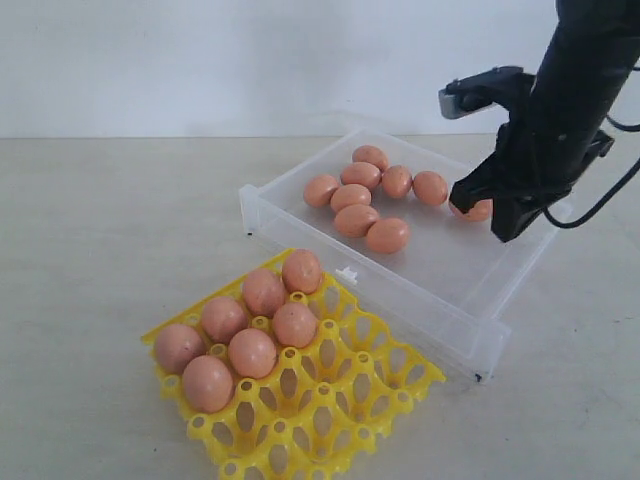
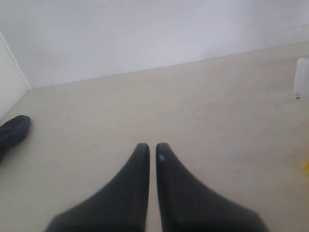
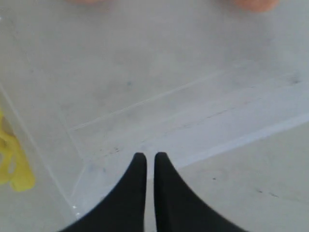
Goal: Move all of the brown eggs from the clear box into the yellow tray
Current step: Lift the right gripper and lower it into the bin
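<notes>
Right end effector (image 3: pixel 146 155) closed, brown egg (image 1: pixel 476 211) beside

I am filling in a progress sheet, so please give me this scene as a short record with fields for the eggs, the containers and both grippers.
yellow tray: holds seven brown eggs, all towards its left side; the other cups are empty
clear box: eight eggs in plain sight, and a ninth egg partly hidden behind the right arm
right gripper: shut, holding nothing, over the box floor
left gripper: shut, holding nothing, above the table
task: not finished
</notes>
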Controlling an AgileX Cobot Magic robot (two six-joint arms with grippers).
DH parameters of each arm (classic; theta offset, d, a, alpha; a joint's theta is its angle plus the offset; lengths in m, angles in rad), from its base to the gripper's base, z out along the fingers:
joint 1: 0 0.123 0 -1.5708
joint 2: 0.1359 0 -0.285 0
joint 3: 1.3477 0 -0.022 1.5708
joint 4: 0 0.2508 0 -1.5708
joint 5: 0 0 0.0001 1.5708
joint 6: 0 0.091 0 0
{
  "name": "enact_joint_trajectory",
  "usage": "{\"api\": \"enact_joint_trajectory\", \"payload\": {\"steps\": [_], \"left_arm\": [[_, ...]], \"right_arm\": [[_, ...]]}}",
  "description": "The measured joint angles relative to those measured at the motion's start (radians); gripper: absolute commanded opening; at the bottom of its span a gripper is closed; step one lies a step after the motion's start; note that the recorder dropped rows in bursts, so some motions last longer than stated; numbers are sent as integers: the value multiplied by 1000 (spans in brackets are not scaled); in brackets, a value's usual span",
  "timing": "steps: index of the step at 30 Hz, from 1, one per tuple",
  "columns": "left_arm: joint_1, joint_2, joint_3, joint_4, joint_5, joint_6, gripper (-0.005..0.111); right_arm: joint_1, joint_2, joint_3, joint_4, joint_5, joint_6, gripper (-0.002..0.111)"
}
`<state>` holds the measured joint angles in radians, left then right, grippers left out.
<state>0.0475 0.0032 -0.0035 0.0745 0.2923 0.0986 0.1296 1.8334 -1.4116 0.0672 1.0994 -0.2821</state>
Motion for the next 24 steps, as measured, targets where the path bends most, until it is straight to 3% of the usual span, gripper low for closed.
{"api": "enact_joint_trajectory", "payload": {"steps": [4,6,8,11,13,24], "left_arm": [[0,0,0,0,0,0,4],[0,0,0,0,0,0,4],[0,0,0,0,0,0,4],[0,0,0,0,0,0,4],[0,0,0,0,0,0,4],[0,0,0,0,0,0,4]], "right_arm": [[0,71,-44,46,6,-92,0],[0,85,-55,48,-31,-190,7],[0,92,-61,48,-57,-311,21],[0,100,-63,45,-86,-439,50],[0,107,-63,24,-127,-470,62],[0,180,-63,-96,-440,-405,63]]}}
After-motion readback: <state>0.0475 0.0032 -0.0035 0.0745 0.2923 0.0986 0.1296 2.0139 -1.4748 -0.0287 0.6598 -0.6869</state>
